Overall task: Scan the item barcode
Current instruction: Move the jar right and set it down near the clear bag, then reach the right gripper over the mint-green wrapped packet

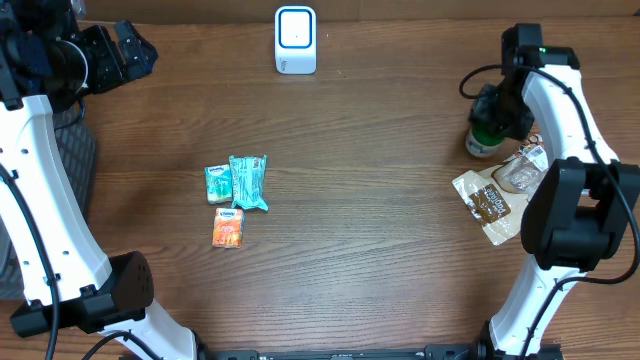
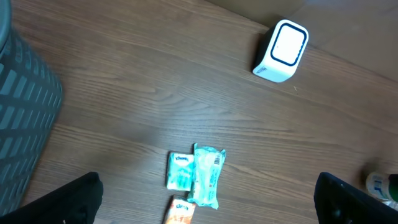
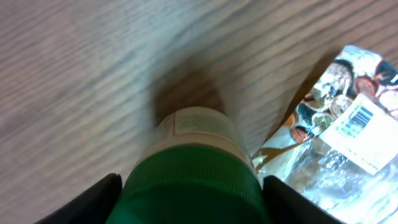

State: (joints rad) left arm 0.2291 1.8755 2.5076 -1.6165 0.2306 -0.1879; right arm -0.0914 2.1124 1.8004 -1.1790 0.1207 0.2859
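Two robot arms work at a brown wood-grain table (image 1: 380,270). Near its right edge, toward the far right corner, the right gripper (image 1: 497,108) sits over a white plastic bottle with a green ribbed cap (image 3: 194,177), which stands upright on the wood. Its black fingers (image 3: 99,198) flank the cap on both sides, but it cannot be told whether they clamp it or stand just clear. Just beside the bottle, on the near side, lies a crinkled silver foil pouch printed with food pictures (image 3: 348,134), its barcode label facing up. A white box-shaped barcode scanner (image 1: 295,40) stands at the middle of the far edge, well apart from the bottle. Left of the table's centre lie three packets — a small teal packet (image 1: 218,184) touching a longer teal packet (image 1: 249,181), and an orange packet (image 1: 228,228) just nearer. The left gripper (image 1: 118,52) hangs at the far left corner, its fingers spread wide with nothing between them. A grey slatted basket (image 2: 25,118) sits at the left edge.
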